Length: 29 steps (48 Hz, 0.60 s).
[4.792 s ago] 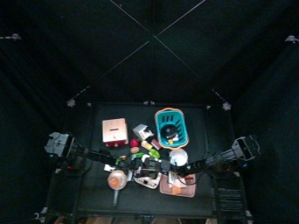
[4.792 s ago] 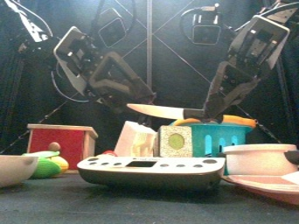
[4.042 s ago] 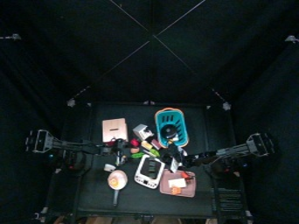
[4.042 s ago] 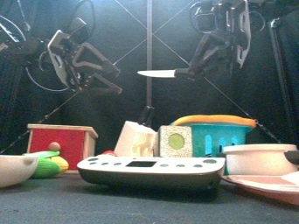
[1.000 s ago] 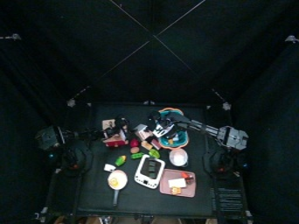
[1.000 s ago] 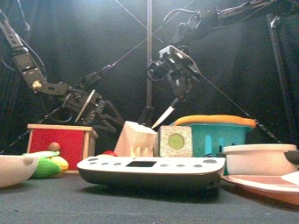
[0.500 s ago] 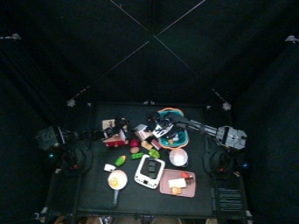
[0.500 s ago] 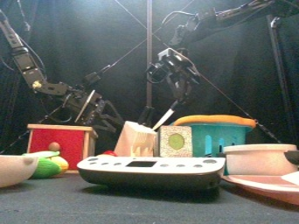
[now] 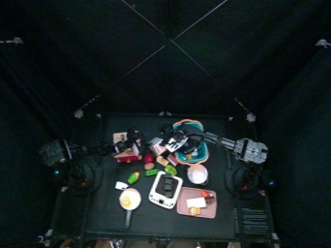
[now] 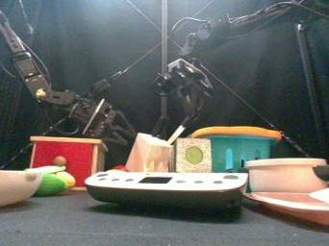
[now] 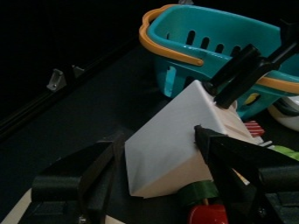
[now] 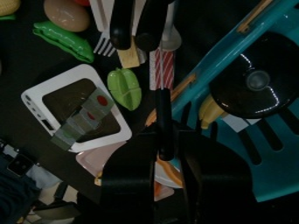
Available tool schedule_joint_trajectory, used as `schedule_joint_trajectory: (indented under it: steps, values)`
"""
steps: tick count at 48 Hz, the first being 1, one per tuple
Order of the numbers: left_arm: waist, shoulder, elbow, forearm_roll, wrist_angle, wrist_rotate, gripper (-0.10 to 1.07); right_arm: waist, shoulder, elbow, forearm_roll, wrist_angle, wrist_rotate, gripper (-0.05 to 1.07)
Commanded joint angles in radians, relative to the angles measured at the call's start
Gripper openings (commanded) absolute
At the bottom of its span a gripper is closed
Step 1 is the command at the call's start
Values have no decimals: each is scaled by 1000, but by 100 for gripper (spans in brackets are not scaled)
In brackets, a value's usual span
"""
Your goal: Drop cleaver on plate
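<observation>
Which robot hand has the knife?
The right gripper: the cleaver hangs from its jaws. The left gripper is open and empty.

From here nothing can be read: the small green carton [image 10: 193,155] bears a picture, but any lettering is too blurred to make out.

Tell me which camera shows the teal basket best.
The left wrist view: the teal basket is large there, orange rim and slotted wall plain. The front view gives only its outer side, the top view shows it tiny and partly covered, the right wrist view just a portion.
</observation>
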Motion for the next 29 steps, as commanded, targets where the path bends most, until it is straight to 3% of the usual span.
schedule_joint_trajectory:
  steps: [1, 14, 29]
  values:
    - [3, -6, -12, 2, -6, 2, 98, -5, -21, -41, -8, -14, -3, 52]
    - [3, -6, -14, 2, -3, 2, 98, -6, -15, -51, -14, -74, -8, 57]
    - [0, -5, -14, 3, -3, 2, 98, -2, -14, -43, -17, -118, -8, 81]
